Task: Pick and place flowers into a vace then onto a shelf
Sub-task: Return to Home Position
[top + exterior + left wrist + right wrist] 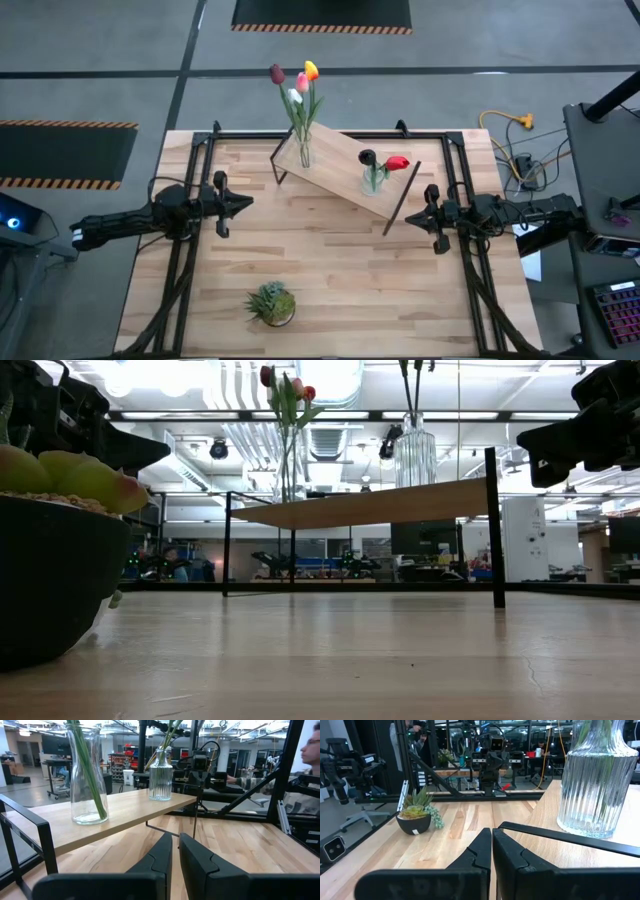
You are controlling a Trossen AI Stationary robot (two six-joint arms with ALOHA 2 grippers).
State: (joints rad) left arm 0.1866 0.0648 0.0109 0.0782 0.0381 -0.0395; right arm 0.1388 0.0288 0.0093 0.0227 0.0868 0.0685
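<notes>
Two vases are standing on the shelf (335,160), which is sitting skewed at the far middle of the worktop (340,270). Nearer the left arm, the smooth vase (303,152) is holding four flowers (297,85), heads maroon, pink, yellow and white, leaning out past the shelf's far edge. Nearer the right arm, the ribbed vase (374,180) is holding a red flower (397,162) and a dark one (367,157), and is standing close to the shelf's end. Both arms are reaching in from the worktop's sides, pointing at each other. The left end effector (243,203) is clenched on nothing, its fingers (160,857) showing only a thin slit between them, apart from the shelf. The right end effector (410,217) is also clenched and empty, its fingers (479,852) pressing together, near the shelf's end leg. A potted plant (272,304) is sitting by the near edge, between the arms.
</notes>
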